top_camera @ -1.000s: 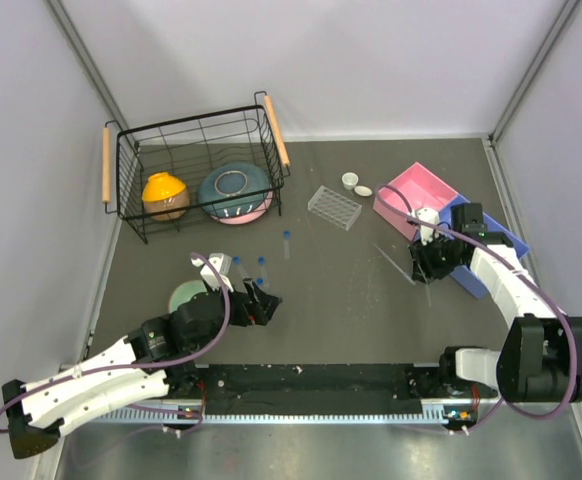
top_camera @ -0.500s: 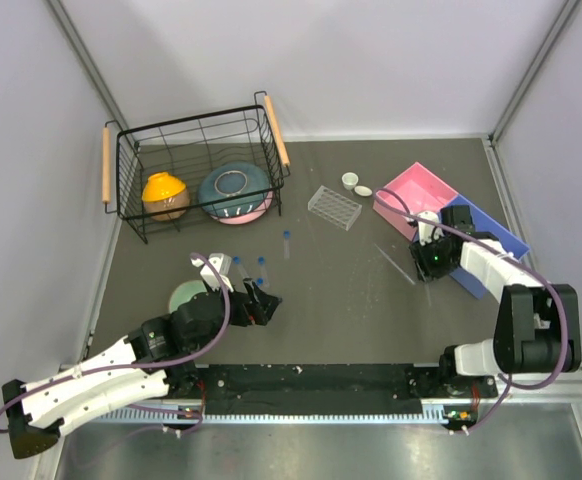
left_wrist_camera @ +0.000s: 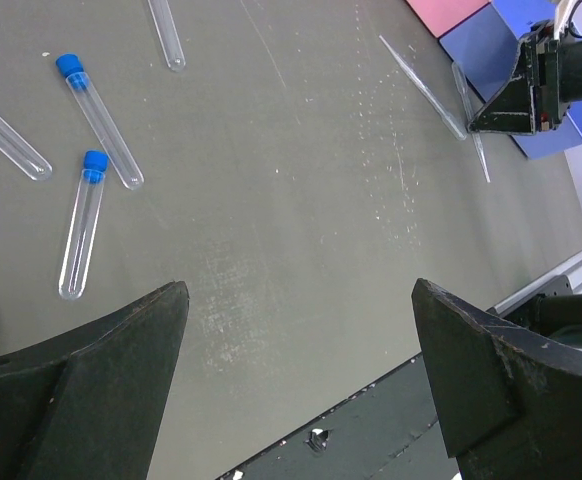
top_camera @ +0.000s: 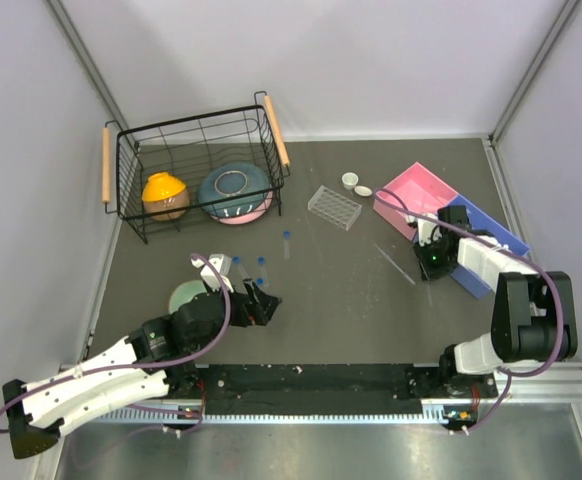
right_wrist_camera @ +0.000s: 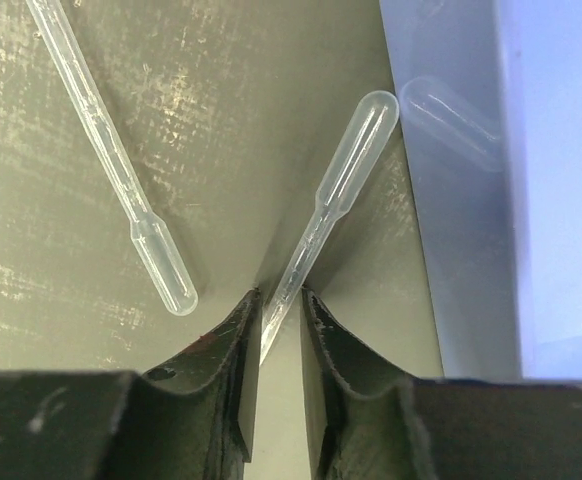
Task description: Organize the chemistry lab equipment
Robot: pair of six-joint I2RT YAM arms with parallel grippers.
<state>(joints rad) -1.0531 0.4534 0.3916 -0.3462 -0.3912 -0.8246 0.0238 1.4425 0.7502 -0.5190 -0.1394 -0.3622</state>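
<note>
Pipette [right_wrist_camera: 336, 180] lies on the table [right_wrist_camera: 231, 110] just beside the blue tray [right_wrist_camera: 471, 220], its bulb toward 1 o'clock and its stem running to 7 o'clock between the right gripper's [right_wrist_camera: 279, 300] fingers. They flank it narrowly apart, not visibly pinching. The left gripper [left_wrist_camera: 299, 290] gapes, well apart.

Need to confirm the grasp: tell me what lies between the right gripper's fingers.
In the right wrist view, the thin stem of one clear pipette runs between the fingers of the right gripper. Whether they pinch it is unclear.

Open table [left_wrist_camera: 301, 210] between capped tubes [left_wrist_camera: 99, 120] and pipettes [left_wrist_camera: 423, 88]
</note>
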